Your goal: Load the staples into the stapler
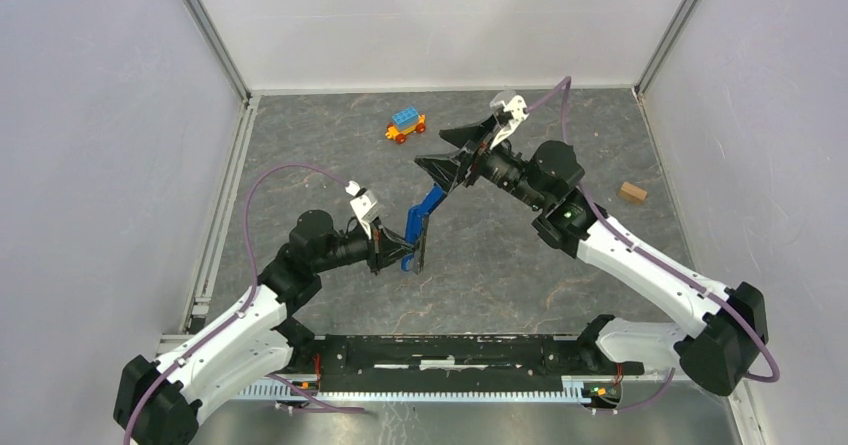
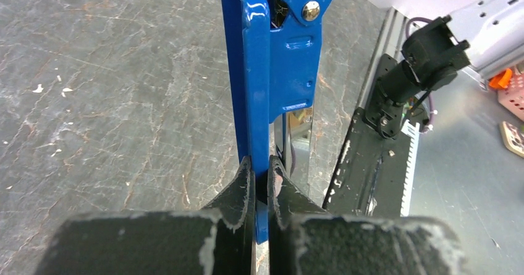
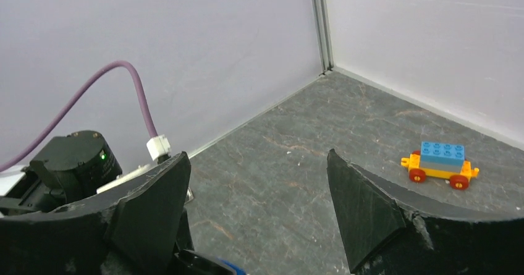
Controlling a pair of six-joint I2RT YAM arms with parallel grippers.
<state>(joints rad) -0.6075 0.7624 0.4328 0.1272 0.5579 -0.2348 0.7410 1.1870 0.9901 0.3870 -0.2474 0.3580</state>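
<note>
The dark-blue stapler (image 1: 426, 208) is held off the table, hinged open, its blue arm slanting up to the right and its black and silver rail (image 1: 420, 243) hanging down. My left gripper (image 1: 399, 252) is shut on the stapler's lower blue edge (image 2: 256, 89), with the fingertips (image 2: 246, 182) pressed on either side of it. My right gripper (image 1: 441, 151) stands wide open just beyond the stapler's upper end. Only a sliver of the blue stapler (image 3: 233, 266) shows below its left finger (image 3: 154, 207), and nothing lies between the fingers. I cannot make out the staples in any view.
A toy car (image 1: 405, 125) with a blue top, yellow body and red wheels stands at the back, right of my open right gripper (image 3: 256, 164) in its wrist view. A small brown block (image 1: 631, 192) lies at the right. White walls enclose the dark mat (image 1: 520, 265).
</note>
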